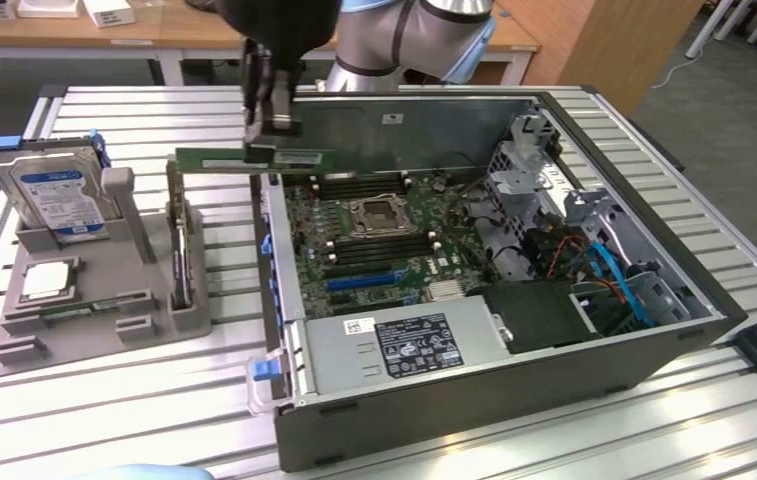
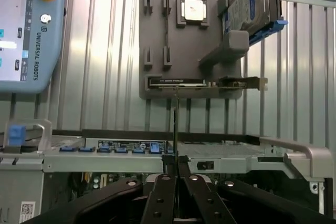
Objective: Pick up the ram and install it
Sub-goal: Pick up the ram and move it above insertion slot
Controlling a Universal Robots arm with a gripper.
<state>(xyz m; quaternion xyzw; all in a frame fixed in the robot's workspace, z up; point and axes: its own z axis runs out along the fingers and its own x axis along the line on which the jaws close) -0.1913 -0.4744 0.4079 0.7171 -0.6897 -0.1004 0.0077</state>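
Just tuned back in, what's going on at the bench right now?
The arm's end effector is shut on the ram, holding the green stick level in the air above the edge of the open computer case. The stick is not yet seated in the motherboard. The gray holder with the hard drive stands beside the case, on the exterior view's left.

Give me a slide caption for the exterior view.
Gripper holds the ram level over the side wall of the open computer case.

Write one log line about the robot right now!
gripper: shut on ram | ram: held level in air, by computer case edge | install: not done
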